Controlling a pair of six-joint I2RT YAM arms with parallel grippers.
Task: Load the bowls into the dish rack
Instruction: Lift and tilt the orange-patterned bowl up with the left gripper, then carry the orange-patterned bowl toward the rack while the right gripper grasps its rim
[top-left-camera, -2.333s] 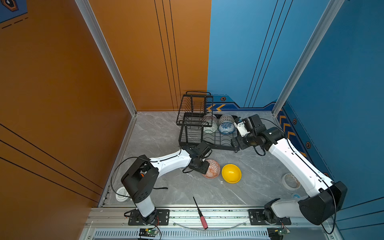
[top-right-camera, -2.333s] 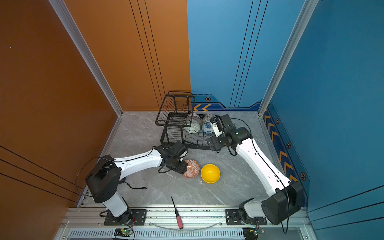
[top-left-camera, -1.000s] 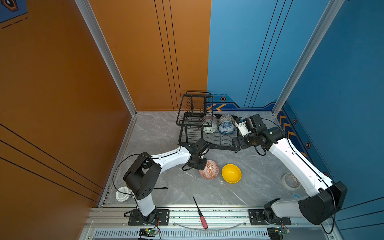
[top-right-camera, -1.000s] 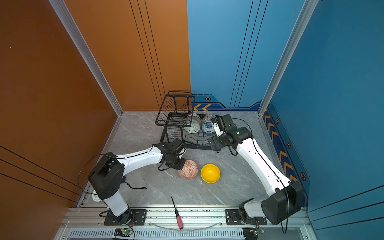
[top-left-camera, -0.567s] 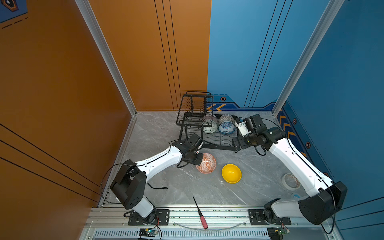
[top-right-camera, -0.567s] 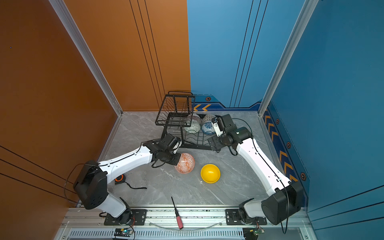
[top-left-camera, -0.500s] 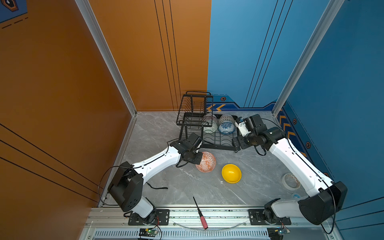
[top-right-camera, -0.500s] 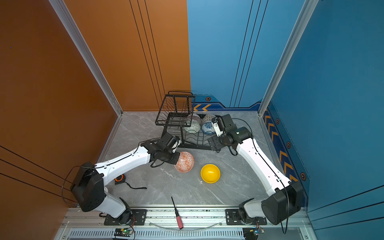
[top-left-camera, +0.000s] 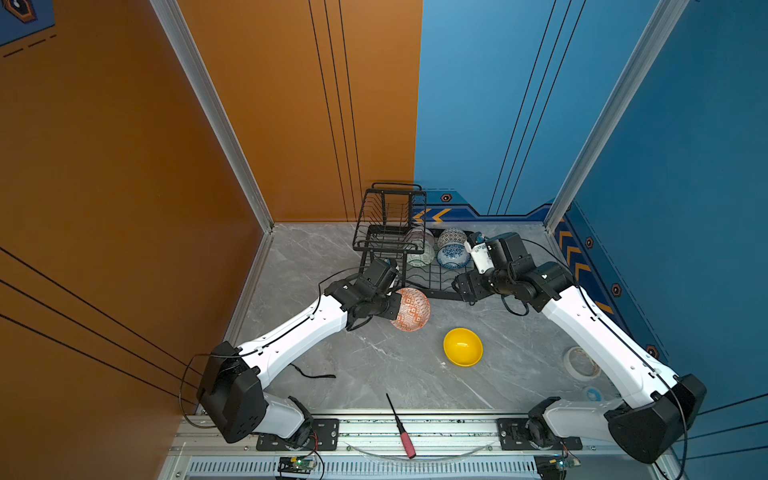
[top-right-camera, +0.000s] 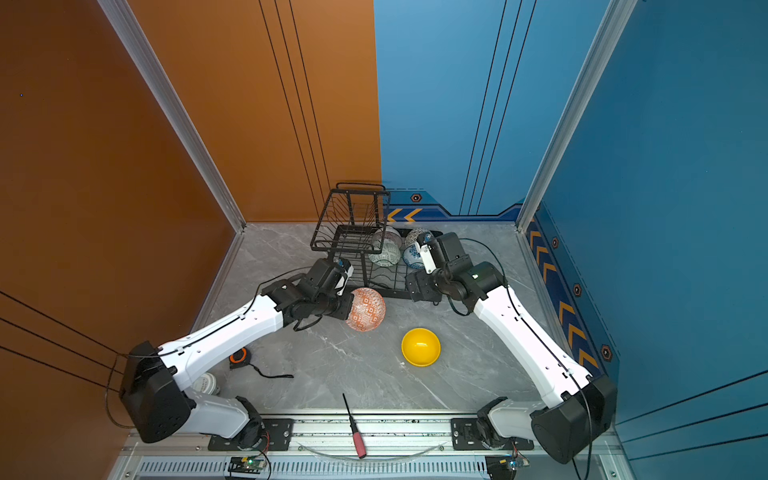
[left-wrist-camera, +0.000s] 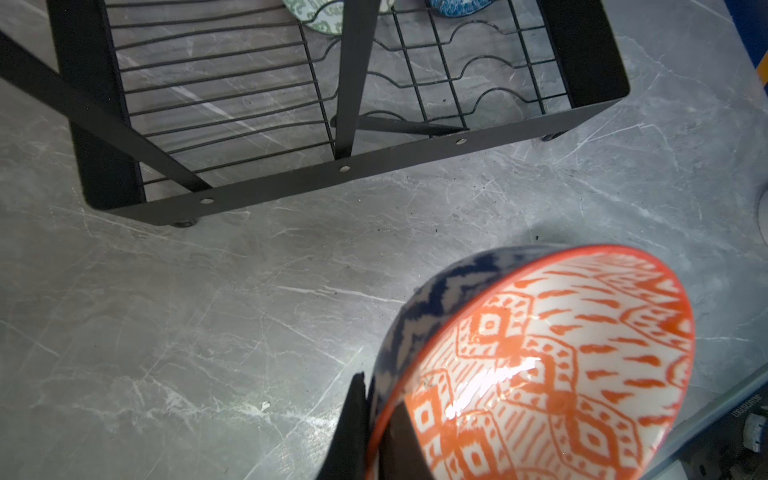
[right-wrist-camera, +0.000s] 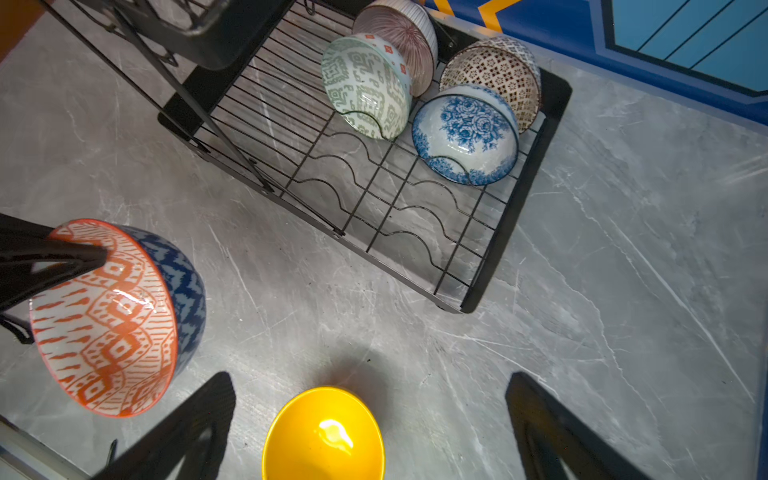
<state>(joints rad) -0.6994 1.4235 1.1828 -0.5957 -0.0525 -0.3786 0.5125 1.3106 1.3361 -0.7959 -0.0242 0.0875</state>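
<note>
An orange-white geometric bowl (top-left-camera: 411, 309) (top-right-camera: 365, 309) hangs tilted on its side just in front of the dish rack (top-left-camera: 390, 216) (top-right-camera: 353, 224). My left gripper (top-left-camera: 390, 306) (left-wrist-camera: 374, 415) is shut on its rim, one finger inside and one outside. In the rack's base (right-wrist-camera: 511, 232) stand a green-white bowl (right-wrist-camera: 365, 87), a pink striped bowl (right-wrist-camera: 399, 29), a dotted bowl (right-wrist-camera: 494, 70) and a blue floral bowl (right-wrist-camera: 465, 133). A yellow bowl (top-left-camera: 462, 347) (right-wrist-camera: 324, 436) sits upright on the table. My right gripper (top-left-camera: 465, 289) (right-wrist-camera: 370, 386) hovers open by the rack's front right corner, holding nothing.
A red-handled screwdriver (top-left-camera: 401, 428) lies near the front rail. A roll of tape (top-left-camera: 582, 363) sits at the right, under my right arm. An orange tape measure (top-right-camera: 239, 357) with a black strap lies under my left arm. Walls close in on three sides.
My left arm has lifted the orange-white bowl off the table, tipped it onto its side and carried it back toward the rack. The right arm has moved only slightly.
</note>
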